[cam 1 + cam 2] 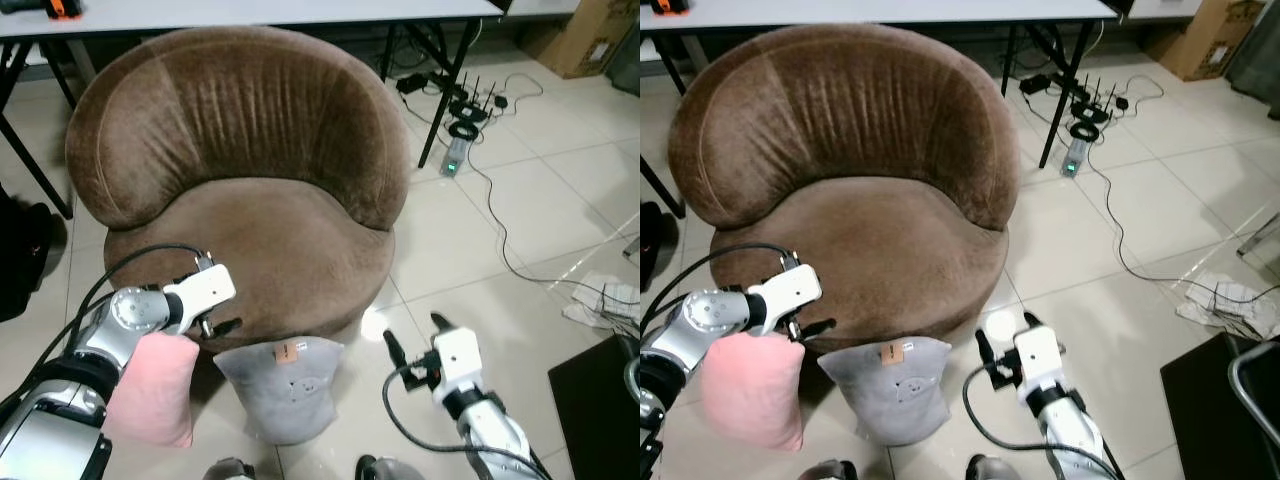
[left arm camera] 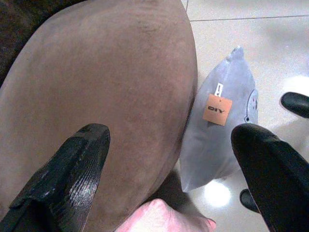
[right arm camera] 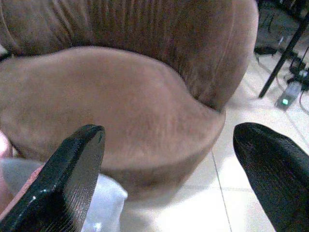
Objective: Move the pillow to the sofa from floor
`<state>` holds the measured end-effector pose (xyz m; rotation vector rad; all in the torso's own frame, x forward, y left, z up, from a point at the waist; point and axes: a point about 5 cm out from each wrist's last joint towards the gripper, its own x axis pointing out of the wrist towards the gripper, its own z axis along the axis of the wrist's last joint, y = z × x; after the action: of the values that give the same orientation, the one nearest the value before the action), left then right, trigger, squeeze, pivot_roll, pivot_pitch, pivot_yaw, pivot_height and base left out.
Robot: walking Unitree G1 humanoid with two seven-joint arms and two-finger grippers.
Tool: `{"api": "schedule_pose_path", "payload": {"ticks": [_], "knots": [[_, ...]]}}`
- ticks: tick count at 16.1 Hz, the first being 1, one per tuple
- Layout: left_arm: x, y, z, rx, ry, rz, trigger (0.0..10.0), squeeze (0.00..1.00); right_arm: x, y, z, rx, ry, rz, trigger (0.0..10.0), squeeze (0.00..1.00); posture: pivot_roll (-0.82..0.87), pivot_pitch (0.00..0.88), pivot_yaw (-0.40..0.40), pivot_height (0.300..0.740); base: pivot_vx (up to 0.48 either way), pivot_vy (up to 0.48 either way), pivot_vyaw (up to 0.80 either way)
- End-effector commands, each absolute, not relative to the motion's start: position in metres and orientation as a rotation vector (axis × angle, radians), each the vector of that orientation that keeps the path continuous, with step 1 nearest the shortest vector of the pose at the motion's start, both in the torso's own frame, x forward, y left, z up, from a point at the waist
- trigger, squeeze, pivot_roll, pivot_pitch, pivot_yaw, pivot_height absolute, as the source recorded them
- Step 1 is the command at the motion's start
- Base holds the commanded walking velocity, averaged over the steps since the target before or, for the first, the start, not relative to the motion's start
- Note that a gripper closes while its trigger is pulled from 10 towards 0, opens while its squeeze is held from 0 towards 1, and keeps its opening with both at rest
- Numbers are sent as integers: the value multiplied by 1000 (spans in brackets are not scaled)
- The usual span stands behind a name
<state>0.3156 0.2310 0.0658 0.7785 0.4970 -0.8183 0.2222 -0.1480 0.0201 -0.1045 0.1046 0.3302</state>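
The left gripper (image 1: 222,322) hangs with its fingers spread wide, holding nothing, at the front edge of the brown sofa (image 1: 250,190). The right gripper (image 1: 415,338) is likewise wide open and empty, over the floor tiles (image 1: 520,200) beside the sofa's front right. The grey pillow (image 1: 283,385) stands on the floor against the sofa's front, between both grippers; a pink pillow (image 1: 155,390) leans beside it under the left arm.

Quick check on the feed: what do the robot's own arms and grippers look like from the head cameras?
Both arms are silver metal with round joints. Each ends in a white boxy wrist housing carrying two long black fingers: the left gripper and the right gripper. A black cable loops from each forearm up to the wrist housing. No markings can be made out on either.
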Motion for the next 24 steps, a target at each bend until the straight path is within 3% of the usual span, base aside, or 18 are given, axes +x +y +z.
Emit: {"api": "schedule_pose_path", "payload": {"ticks": [1,7,12,16,18,21,24], "knots": [[316,228,66,772,484,-824,10000,0,219,-151,19,-98,120,314,10000,0,-79,133,-38,703,0,0,0],[311,226,58,679,465,-801,10000,0,219,-143,25,-94,132,329,10000,0,-65,143,-48,651,0,0,0],[310,229,57,621,447,-749,10000,0,220,-139,27,-102,144,358,10000,0,-56,146,-51,651,0,0,0],[326,238,79,275,188,-353,10000,0,221,-140,31,-86,140,328,10000,0,-59,132,-44,651,0,0,0],[313,241,71,100,118,-168,10000,0,221,-140,32,-79,135,322,10000,0,-56,125,-34,651,0,0,0],[278,221,35,-2,185,-63,10000,0,222,-136,32,-71,141,333,10000,0,-39,123,-42,651,0,0,0],[270,204,31,-55,167,-7,10000,0,223,-136,33,-70,134,336,10000,0,-21,122,-60,651,0,0,0]]}}
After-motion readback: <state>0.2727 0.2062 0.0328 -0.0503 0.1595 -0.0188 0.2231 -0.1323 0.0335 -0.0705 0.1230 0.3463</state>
